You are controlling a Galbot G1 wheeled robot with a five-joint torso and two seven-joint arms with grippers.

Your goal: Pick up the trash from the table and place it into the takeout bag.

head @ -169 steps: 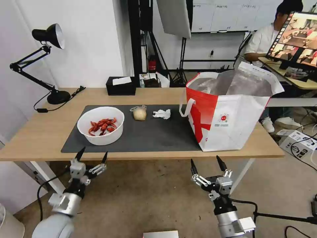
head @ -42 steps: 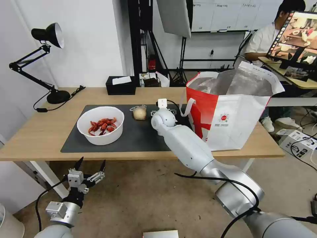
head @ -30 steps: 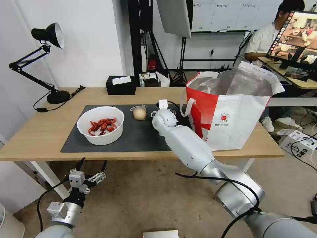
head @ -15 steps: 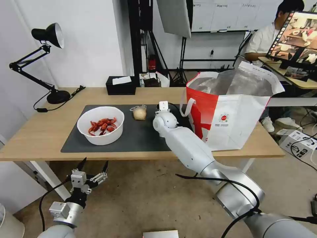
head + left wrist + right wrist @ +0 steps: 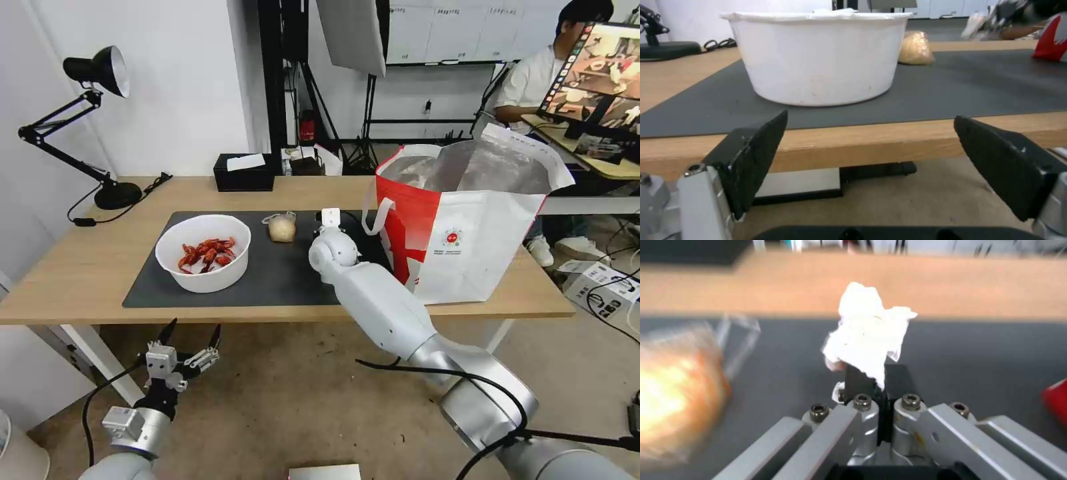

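Right gripper (image 5: 876, 380) fingers pinch crumpled white tissue (image 5: 869, 340) by one corner, apparently; thin grip may slip before the red-and-white foil-lined takeout bag (image 5: 467, 233). Left gripper (image 5: 871, 160) fingers spread, below desk (image 5: 87, 267) edge.

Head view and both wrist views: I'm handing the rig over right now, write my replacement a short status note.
Right end effector: shut on the tissue, over the grey mat near the bag.
Left end effector: open, idle below the table edge, facing the bowl.
On the mat: bowl of crayfish shells, wrapped ball.
Done: tissue gripped.
Left: drop the tissue in the bag, then the ball and the bowl.
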